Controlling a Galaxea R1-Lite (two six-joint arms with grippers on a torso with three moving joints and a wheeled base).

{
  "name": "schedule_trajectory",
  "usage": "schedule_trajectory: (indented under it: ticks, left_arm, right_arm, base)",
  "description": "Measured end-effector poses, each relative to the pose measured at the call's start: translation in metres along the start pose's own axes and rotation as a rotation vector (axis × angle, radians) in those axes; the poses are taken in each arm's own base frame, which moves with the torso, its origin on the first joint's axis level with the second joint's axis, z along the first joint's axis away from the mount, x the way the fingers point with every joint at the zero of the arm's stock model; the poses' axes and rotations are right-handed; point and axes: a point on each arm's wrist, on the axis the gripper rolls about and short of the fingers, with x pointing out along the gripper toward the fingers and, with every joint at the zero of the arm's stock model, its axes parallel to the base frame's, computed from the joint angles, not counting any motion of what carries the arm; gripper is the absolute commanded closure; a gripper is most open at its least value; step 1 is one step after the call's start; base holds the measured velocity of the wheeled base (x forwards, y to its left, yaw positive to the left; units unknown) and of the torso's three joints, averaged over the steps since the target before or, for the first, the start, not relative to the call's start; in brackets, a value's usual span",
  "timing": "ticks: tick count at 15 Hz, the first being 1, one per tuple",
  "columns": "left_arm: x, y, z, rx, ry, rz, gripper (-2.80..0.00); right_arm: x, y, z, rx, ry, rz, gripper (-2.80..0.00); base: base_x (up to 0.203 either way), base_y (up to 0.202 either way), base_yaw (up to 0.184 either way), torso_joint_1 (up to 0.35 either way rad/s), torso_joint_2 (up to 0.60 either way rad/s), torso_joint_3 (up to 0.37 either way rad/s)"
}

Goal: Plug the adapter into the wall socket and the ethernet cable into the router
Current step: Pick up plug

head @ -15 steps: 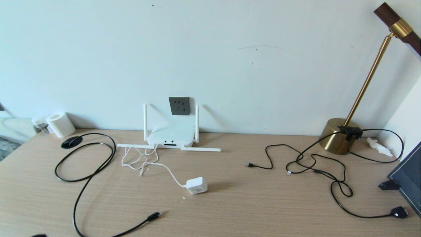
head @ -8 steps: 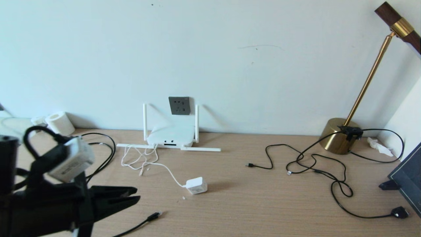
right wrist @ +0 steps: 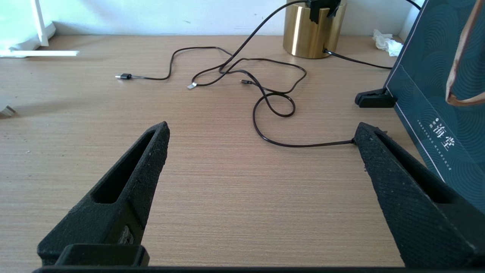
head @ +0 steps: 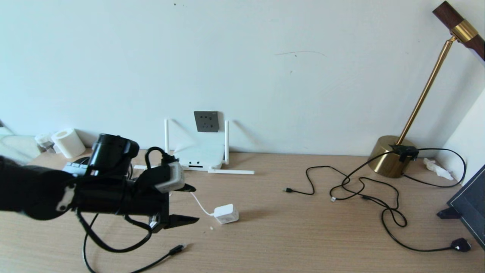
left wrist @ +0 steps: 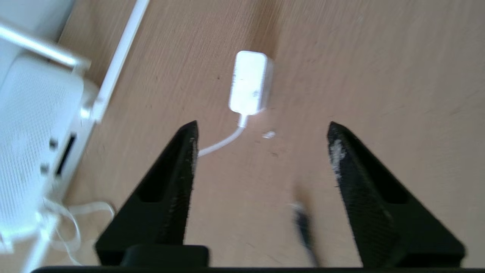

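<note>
The white adapter [head: 226,213] [left wrist: 250,82] lies on the desk, its thin cord trailing back toward the router [head: 199,155] [left wrist: 34,125], which sits against the wall under the dark grey wall socket [head: 206,121]. My left gripper [head: 196,203] [left wrist: 263,127] hovers open just left of the adapter, with nothing between its fingers. The ethernet cable's black plug [head: 177,249] [left wrist: 303,223] lies on the desk below that gripper, and the arm hides part of its loop. My right gripper [right wrist: 262,129] hangs open and empty over bare desk, out of the head view.
A brass lamp base [head: 390,156] stands at the back right, with thin black cables [head: 360,189] sprawled in front of it. A dark bag [head: 471,204] leans at the right edge. A paper roll [head: 69,143] sits at the back left.
My left arm has swung in from the lower left, forward and to the right, and its open fingers now sit close beside the adapter. Nothing on the desk has moved.
</note>
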Motion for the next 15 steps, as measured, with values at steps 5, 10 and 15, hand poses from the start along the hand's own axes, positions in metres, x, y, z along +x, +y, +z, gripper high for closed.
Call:
schedule_trajectory:
  ticks: [5, 10, 15]
  left_arm:
    - [0.048, 0.010, 0.001, 0.122, -0.001, -0.120, -2.80]
    - [0.064, 0.029, 0.005, 0.190, 0.044, -0.235, -2.80]
    - [0.082, 0.031, 0.007, 0.126, 0.086, -0.344, -2.80]
  right_arm:
    - [0.000, 0.000, 0.000, 0.000, 0.001, 0.000, -2.80]
    - [0.000, 0.000, 0.000, 0.000, 0.000, 0.000, -2.80]
    - [0.000, 0.000, 0.000, 0.000, 0.000, 0.000, -2.80]
  base:
    - [0.000, 0.000, 0.000, 0.000, 0.00, 0.000]
    - [0.000, 0.000, 0.000, 0.000, 0.00, 0.000]
    - [0.000, 0.000, 0.000, 0.000, 0.00, 0.000]
